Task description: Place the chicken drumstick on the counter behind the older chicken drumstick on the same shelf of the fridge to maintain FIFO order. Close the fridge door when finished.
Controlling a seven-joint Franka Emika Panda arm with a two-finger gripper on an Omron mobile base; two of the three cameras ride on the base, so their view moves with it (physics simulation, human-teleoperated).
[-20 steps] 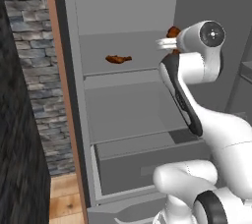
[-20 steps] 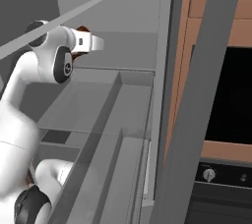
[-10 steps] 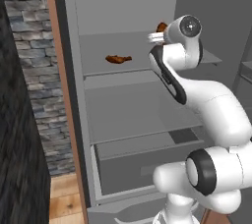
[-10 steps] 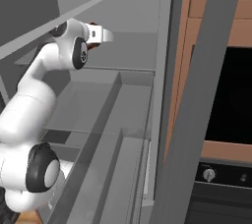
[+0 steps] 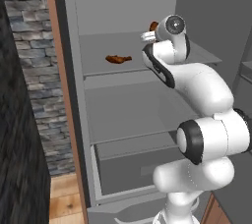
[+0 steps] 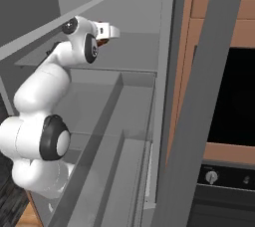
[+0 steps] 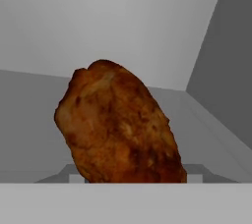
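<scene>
The gripper (image 5: 149,34) is mostly hidden behind the arm's own wrist in the left base view, and its fingertips cannot be made out in the hand view, where the drumstick (image 7: 118,125) hides them; still, it is clenched on that darker red-brown drumstick, of which only a small sliver peeks out past the wrist from the left base camera. It is held up inside the fridge (image 5: 123,7), above the upper shelf (image 5: 98,51) and toward its right side. The older drumstick (image 5: 118,59) lies on that same shelf, to the left and nearer the front edge, well apart from the held one. Behind the held piece the shelf runs bare to the back wall and the right inner wall (a plain grey corner). The shelves below are bare too. The fridge door (image 6: 199,121) stands open on the right, beside a dark oven (image 6: 234,96), its lower end cut off by the frame.
</scene>
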